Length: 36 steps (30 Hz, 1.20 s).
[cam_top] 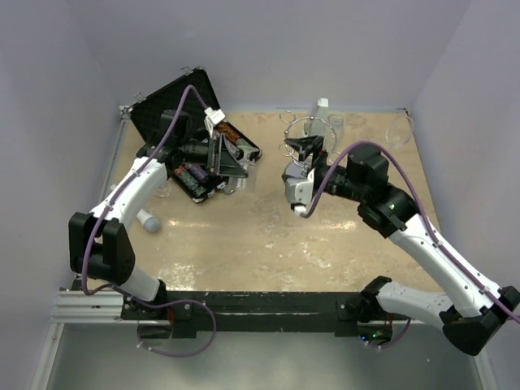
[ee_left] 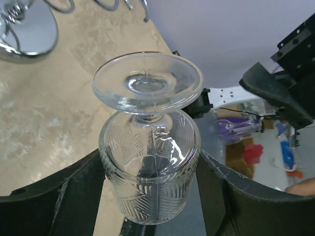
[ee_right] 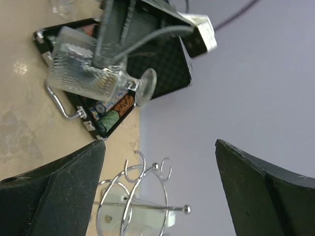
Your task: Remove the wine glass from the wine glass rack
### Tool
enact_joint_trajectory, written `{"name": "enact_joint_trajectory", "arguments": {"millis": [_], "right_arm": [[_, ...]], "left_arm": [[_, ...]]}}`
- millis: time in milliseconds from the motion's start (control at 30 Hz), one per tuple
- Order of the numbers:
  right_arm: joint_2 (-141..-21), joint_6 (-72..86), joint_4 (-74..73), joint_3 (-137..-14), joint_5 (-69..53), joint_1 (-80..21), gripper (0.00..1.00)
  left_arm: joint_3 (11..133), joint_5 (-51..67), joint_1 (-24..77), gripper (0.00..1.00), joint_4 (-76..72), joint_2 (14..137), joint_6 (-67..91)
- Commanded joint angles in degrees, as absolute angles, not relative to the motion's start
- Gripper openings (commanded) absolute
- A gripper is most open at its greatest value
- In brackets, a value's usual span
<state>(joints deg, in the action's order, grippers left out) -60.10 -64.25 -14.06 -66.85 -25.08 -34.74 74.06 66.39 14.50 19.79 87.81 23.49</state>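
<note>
Clear ribbed glass fills the left wrist view: the short-stemmed wine glass (ee_left: 147, 187), its bowl cut with fine slanting lines and its round flat foot facing toward the camera, sits between the two black fingers of the left gripper (ee_left: 150, 162), which pinch it across the bowl. Seen from the right wrist, the glass lies tipped well over on its side, not upright, above the open black carrying case (cam_top: 175, 101) at the far left of the mottled tan table (cam_top: 260, 244). The shiny chrome wire rack with its round mirrored base (ee_left: 27, 34) stands apart from it, further right along the far edge, and none of its wire loops touch the glass. So the lifting-off looks done, and the step in hand is carrying the glass away and bringing it to the right gripper. The next move probably calls for handing it to the right gripper, which should close on it before the left fingers part; let go sooner, the glass would likely fall. The right gripper (ee_right: 160, 145) is moving quickly by the rack toward the glass with its jaws spread wide, holding nothing.
</note>
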Motion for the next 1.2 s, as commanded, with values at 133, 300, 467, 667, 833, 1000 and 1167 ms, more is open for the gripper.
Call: {"name": "enact_joint_trajectory", "arguments": {"millis": [133, 300, 467, 667, 833, 1000, 1167], "right_arm": [[-57.74, -92.87, -25.31, -62.76, -24.26, -45.87, 0.97], [-60.55, -102.73, -27.42, -60.03, -23.03, -48.86, 0.98], [-63.98, -107.22, -26.46, -59.86, -22.94, -50.36, 0.99], [-66.35, -107.05, -21.18, -58.01, -21.62, -53.61, 0.99], [-67.59, -109.77, -20.22, -57.13, -23.03, -54.32, 0.99], [-70.31, -111.80, -18.11, -56.95, -22.15, -54.40, 0.99], [-73.47, -112.50, -14.95, -57.30, -22.32, -54.49, 0.99]], "left_arm": [[69.00, 78.66, 13.62, 0.00, 18.56, 87.28, 36.46], [67.06, 79.72, 13.62, 0.00, 16.25, 88.15, 42.36], [64.78, 79.81, 13.62, 0.00, 16.88, 88.68, 45.43], [62.50, 78.66, 13.62, 0.00, 19.33, 87.98, 45.08], [62.05, 77.70, 13.62, 0.00, 20.13, 88.68, 45.35], [62.75, 77.34, 13.71, 0.00, 20.30, 89.73, 46.05], [62.84, 77.08, 13.71, 0.00, 20.30, 90.35, 46.32]]}}
